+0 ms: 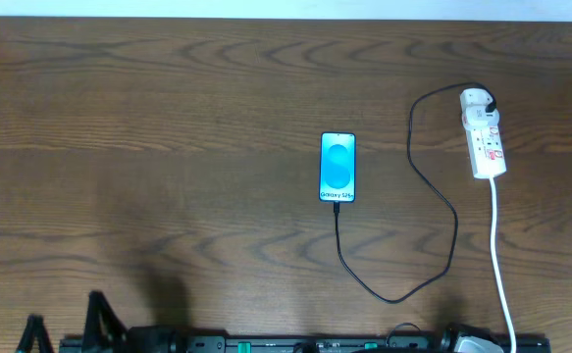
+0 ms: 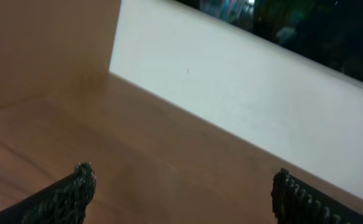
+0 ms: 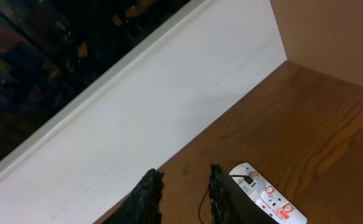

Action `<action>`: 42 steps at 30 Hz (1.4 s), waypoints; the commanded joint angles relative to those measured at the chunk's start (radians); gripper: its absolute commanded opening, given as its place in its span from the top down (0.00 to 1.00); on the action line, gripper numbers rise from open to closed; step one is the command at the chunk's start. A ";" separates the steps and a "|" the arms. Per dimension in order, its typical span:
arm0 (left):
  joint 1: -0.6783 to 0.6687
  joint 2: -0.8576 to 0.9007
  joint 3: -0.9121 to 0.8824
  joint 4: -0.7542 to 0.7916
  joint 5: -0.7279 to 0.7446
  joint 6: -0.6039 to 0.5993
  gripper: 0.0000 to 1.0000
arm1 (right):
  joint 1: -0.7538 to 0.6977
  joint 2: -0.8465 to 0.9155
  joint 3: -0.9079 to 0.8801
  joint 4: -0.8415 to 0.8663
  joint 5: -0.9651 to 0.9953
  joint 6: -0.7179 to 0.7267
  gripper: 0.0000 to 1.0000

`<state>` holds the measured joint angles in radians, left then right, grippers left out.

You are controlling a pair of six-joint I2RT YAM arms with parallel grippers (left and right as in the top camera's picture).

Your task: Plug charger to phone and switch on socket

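We see the phone (image 1: 338,167) lying face up near the middle of the table (image 1: 148,118), blue screen lit, its long sides running away from the robot. The charger (image 1: 452,230) has its small tip at the phone's near edge. From there the thin black cable loops toward the robot, swings right and climbs to the far end of the socket (image 1: 485,137), where its black plug sits in the end outlet. The socket lies right of the phone and well apart from it, and its white lead (image 1: 501,265) trails back to the table's near edge. We cannot tell whether its switch is on.

Open wood stretches across the left half of the table and along the far edge, where a white board (image 2: 243,87) rises and meets a brown panel (image 2: 44,43) at a corner. Both arms are held high at the near edge, well apart from phone and socket.

The left end effector (image 2: 182,186) is spread wide over open wood, holding nothing. The right end effector (image 3: 182,183) shows only a narrow gap between its fingers with nothing in it, and the socket's plugged end is in sight beyond them.
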<state>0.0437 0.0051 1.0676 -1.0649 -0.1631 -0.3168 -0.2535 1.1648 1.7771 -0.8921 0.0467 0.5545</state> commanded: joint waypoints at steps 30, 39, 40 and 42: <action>-0.002 0.006 -1.057 0.999 -0.003 -0.290 0.07 | 0.115 -0.204 -0.005 0.005 0.091 -0.011 0.64; -0.002 0.045 -1.057 1.010 -0.001 -0.281 0.07 | 0.145 -0.206 -0.005 0.006 0.132 -0.011 0.63; -0.002 0.045 -1.057 1.012 0.026 -0.219 0.07 | 0.145 -0.206 -0.005 0.006 0.136 -0.011 0.63; -0.002 0.045 -1.057 1.011 0.117 -0.030 0.07 | 0.145 -0.206 -0.005 0.006 0.135 -0.011 0.63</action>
<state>0.0441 0.0490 0.0391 -0.0471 -0.1421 -0.5510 -0.1169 0.9615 1.7748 -0.8860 0.1631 0.5545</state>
